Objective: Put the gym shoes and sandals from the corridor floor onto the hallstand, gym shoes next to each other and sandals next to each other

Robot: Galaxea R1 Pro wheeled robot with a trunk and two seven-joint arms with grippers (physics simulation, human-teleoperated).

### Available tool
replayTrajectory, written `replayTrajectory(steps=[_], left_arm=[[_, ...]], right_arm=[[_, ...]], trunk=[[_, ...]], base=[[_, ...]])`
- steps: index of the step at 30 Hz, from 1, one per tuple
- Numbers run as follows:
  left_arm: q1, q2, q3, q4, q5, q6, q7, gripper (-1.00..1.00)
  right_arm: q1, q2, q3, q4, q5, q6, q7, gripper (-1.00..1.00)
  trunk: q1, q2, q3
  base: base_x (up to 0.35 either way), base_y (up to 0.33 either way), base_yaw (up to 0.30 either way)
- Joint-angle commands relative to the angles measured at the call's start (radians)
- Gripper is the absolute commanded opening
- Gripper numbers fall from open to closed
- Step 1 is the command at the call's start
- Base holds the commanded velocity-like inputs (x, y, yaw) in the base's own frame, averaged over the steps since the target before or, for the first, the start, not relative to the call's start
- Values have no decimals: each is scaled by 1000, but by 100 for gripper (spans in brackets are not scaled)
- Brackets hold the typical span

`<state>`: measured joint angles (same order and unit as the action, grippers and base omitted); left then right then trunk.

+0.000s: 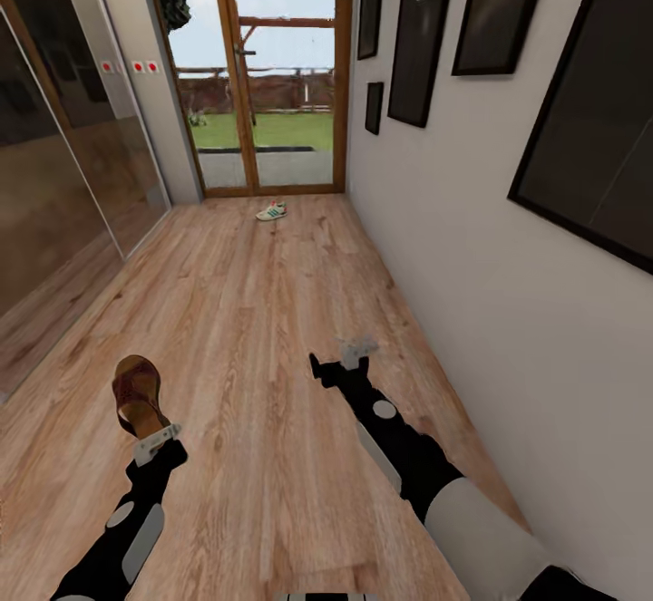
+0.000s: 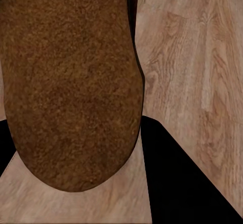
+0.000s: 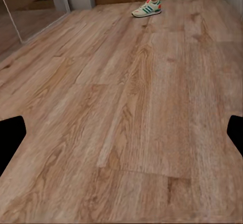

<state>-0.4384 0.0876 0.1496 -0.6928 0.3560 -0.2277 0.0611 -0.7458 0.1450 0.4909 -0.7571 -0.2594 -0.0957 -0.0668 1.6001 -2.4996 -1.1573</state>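
We're mid-carry: left gripper (image 1: 150, 433) clamped on one sandal (image 1: 136, 392), held above the corridor floor (image 1: 263, 329). Right gripper (image 1: 355, 352) spread wide, empty. One gym shoe (image 1: 272, 211) lies just before the glass door (image 1: 263, 66). Hallstand unseen; next we likely turn to find it.
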Motion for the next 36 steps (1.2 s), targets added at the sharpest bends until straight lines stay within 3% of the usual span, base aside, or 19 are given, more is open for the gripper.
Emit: replayTrajectory(steps=[1,5,12,28,36], left_arm=[[0,0,-3,2,2,-3,2,-100],[0,-7,-6,14,-4,-6,6,-100],[0,-4,-7,14,-1,-6,3,-100],[0,-9,-10,15,-2,-4,2,-100],[0,-10,-7,15,-3,-6,6,-100]], right_arm=[[-1,0,6,26,-9,-26,-28,100],[-2,-2,5,244,-6,-225,-113,100],[-2,-1,6,370,-7,-336,-123,100],[-1,3,6,379,-6,-341,-122,100],[-1,-1,6,390,-3,-341,-121,100]], trunk=[[0,0,-1],[0,0,-1],[0,0,-1],[-57,104,46],[-57,104,46]], base=[[144,192,0],[107,125,0],[21,24,0],[0,0,0],[0,0,0]])
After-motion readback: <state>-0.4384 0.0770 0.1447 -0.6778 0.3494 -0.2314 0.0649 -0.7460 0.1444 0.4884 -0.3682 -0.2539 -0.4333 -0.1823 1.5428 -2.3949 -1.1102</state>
